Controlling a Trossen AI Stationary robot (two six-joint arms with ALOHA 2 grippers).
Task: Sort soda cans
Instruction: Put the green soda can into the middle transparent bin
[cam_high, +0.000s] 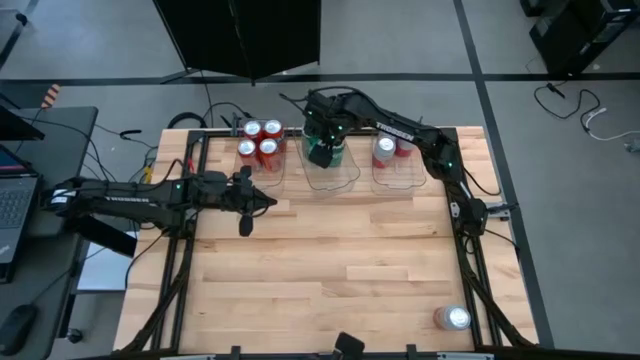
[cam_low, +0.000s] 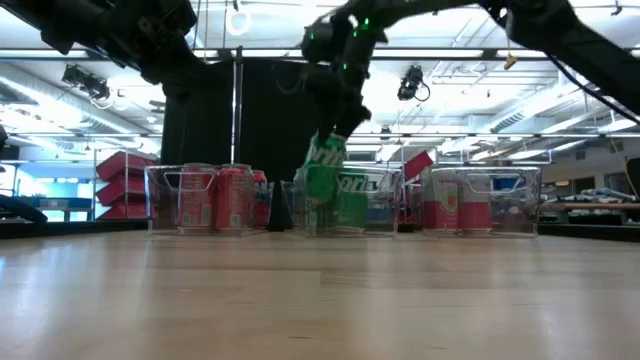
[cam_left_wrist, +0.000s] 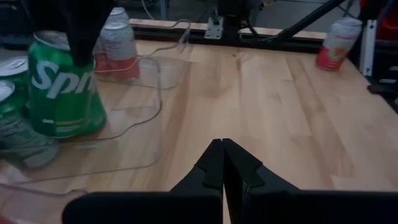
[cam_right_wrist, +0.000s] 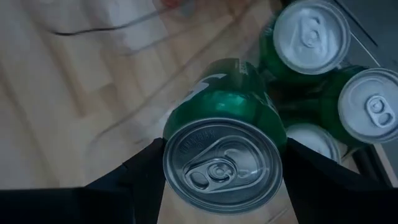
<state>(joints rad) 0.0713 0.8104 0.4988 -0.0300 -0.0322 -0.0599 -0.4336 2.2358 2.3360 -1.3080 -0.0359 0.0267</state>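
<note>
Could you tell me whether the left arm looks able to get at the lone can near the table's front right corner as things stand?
Probably not, as it is a long way across. The left gripper is shut and holds nothing, and bare table lies between it and the can. The right gripper is busy with a green can at the middle bin.

A light butcher-block wooden table (cam_high: 330, 270) with a black metal frame (cam_high: 470, 290) stands on a grey floor (cam_high: 560, 150) marked by dark lines. Beyond its far edge a tall black panel (cam_high: 240, 35) rises; in the low view it shows as a dark backdrop (cam_low: 255, 130). To one side sits a dark desk (cam_high: 45, 180) carrying an open laptop (cam_high: 12, 205), with black cables (cam_high: 215, 112) trailing across the floor nearby. A white cable (cam_high: 597, 125) lies coiled on the floor at the other side. Overhead, long ceiling light strips (cam_low: 560, 105) run across the room, and red storage shelving (cam_low: 125, 185) stands in the distance.
</note>
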